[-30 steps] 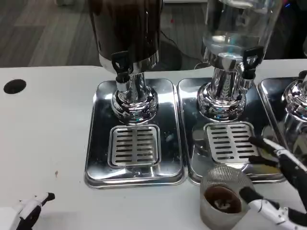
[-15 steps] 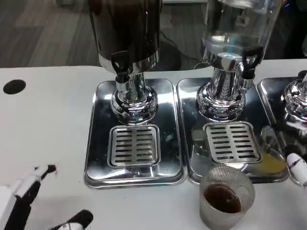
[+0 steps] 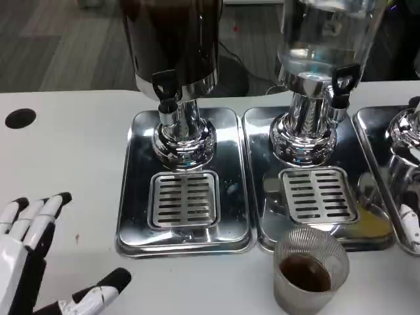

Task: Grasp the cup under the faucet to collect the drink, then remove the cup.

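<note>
Cup, holding dark drink, now stands alone on the table; right hand has released and withdrawn, its fingers unreadable; left hand rises, fingers spread.

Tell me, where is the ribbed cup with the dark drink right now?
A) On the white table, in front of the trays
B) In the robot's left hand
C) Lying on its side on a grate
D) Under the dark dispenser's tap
A: the cup stands upright on the white table, just in front of the middle tray, with no hand on it.
</note>
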### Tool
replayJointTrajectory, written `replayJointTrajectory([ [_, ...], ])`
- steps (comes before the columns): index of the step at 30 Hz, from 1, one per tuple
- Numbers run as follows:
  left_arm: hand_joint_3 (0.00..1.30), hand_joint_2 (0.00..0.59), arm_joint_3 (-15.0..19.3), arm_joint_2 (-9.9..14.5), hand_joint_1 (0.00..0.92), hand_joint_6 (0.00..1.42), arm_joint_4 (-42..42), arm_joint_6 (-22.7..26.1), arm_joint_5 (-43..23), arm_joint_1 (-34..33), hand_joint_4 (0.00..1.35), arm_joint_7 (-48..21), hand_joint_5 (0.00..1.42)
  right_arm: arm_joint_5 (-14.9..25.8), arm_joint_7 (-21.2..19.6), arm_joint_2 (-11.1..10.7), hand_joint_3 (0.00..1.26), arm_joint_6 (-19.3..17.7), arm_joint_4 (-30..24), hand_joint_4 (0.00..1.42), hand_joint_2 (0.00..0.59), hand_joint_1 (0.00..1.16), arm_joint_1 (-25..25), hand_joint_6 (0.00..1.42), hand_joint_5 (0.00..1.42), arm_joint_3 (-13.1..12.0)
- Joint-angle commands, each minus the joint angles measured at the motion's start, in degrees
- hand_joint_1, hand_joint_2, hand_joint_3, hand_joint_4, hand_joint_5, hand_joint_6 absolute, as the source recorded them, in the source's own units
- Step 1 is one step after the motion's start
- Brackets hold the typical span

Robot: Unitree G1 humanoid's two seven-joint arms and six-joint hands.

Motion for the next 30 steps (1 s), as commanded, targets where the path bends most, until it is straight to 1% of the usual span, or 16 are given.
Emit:
replayJointTrajectory([
  [1, 0.1, 0.124, -1.4, 0.2, 0.0, 0.28, 2.7, 1.8, 1.4, -2.6, 0.0, -0.4, 0.05, -1.0, -1.2, -0.4, 0.14, 0.3, 1.5, 0.0, 0.586, 0.45, -0.9, 0.0, 0.0, 0.8],
  [6, 0.1, 0.125, -1.7, 1.0, 0.0, 0.28, 4.7, 2.5, 0.8, -4.4, 0.0, -0.4, 0.05, -0.2, -1.6, -0.3, 0.14, -0.8, 1.8, 0.0, 0.586, 0.45, -0.3, 0.0, 0.0, 1.0],
  [13, 0.1, 0.124, -1.0, 1.0, 0.0, 0.28, 5.7, 3.5, -1.2, -5.3, 0.0, 0.3, 0.05, 2.4, -1.2, -0.2, 0.15, -2.6, 2.2, 0.02, 0.584, 0.46, 1.4, 0.0, 0.0, 0.5],
  [16, 0.11, 0.119, -1.1, 1.0, 0.0, 0.29, 5.4, 3.7, -1.6, -5.6, 0.0, 0.3, 0.05, 3.5, -1.3, -0.2, 0.16, -3.2, 2.5, 0.03, 0.567, 0.46, 2.0, 0.0, 0.0, 0.4],
  [23, 0.11, 0.115, -2.7, 0.5, 0.0, 0.3, 3.9, 3.7, -1.1, -5.9, 0.0, -0.1, 0.06, 3.6, -1.1, -0.3, 0.17, -3.7, 1.1, 0.04, 0.562, 0.47, 3.1, 0.0, 0.0, 0.1],
  [30, 0.11, 0.114, -4.2, 0.4, 0.0, 0.3, 3.1, 4.2, -0.5, -5.8, 0.0, -0.3, 0.06, 4.9, -0.8, -0.4, 0.17, -4.5, 0.3, 0.04, 0.562, 0.48, 4.2, 0.0, 0.0, -0.5],
])
